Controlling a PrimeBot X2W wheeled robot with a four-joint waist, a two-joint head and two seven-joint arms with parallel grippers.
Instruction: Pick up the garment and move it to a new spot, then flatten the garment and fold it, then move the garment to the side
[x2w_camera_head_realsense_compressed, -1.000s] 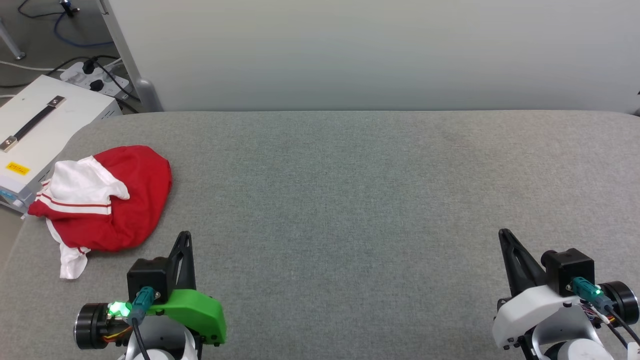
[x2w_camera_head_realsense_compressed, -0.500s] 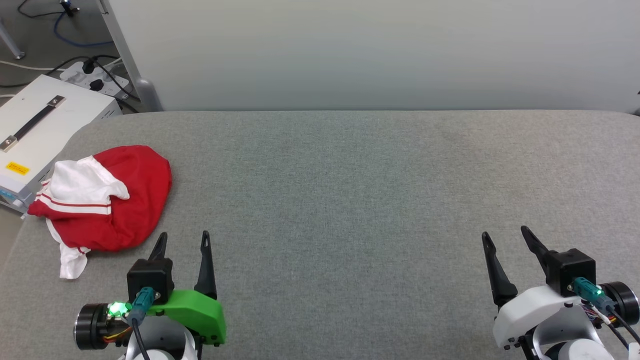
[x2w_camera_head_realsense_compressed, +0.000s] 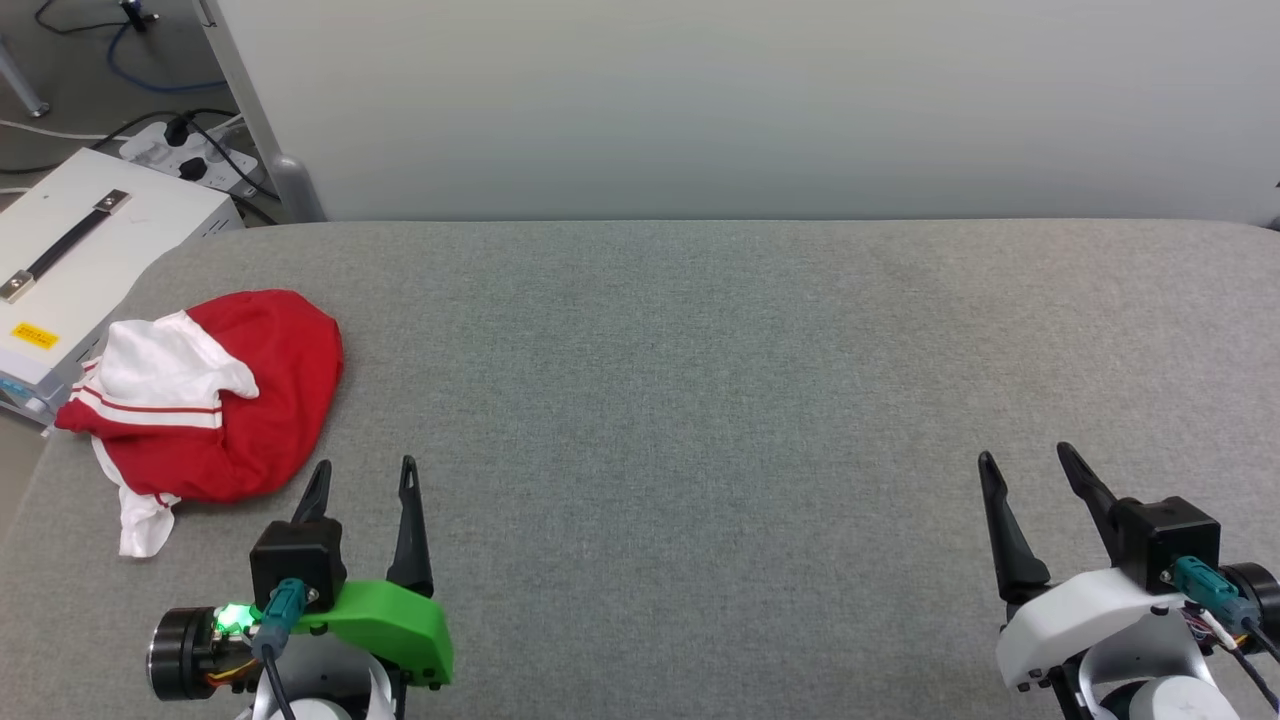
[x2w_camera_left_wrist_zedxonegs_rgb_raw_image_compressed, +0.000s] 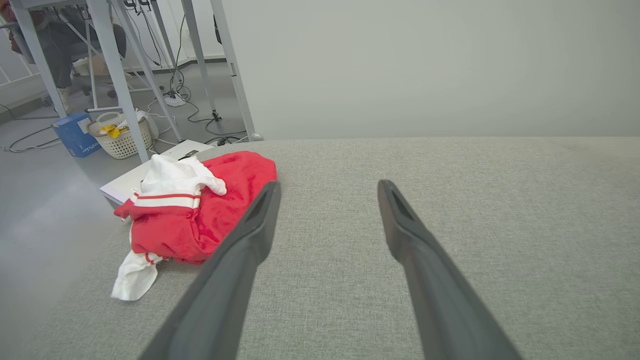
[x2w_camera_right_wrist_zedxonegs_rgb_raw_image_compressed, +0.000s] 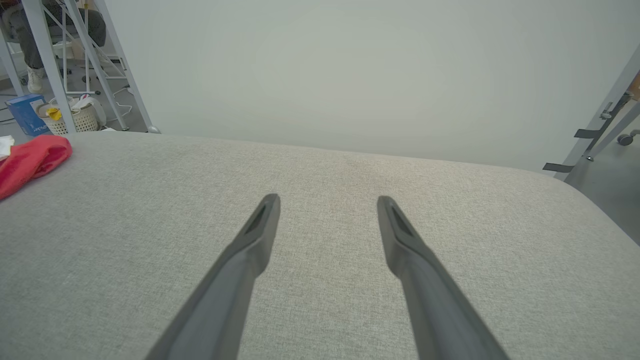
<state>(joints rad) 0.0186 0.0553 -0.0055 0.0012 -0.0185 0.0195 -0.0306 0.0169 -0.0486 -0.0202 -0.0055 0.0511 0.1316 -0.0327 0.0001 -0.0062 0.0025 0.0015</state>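
The garment lies crumpled at the left end of the grey table, red with a white sleeve and striped trim on top; a white part trails toward the table's left edge. It shows too in the left wrist view as the garment and at the left edge of the right wrist view as the garment. My left gripper stands open just right of and nearer than the cloth, apart from it, with nothing between its fingers. My right gripper is open at the lower right, far from the cloth.
A white case with a black handle stands off the table's left end, with a power strip and cables on the floor behind it. A pale wall runs along the far edge. Metal table legs, a basket and a seated person's legs lie beyond.
Both grippers have gone from shut to open. The right gripper has shifted slightly to the right. The garment has not moved.
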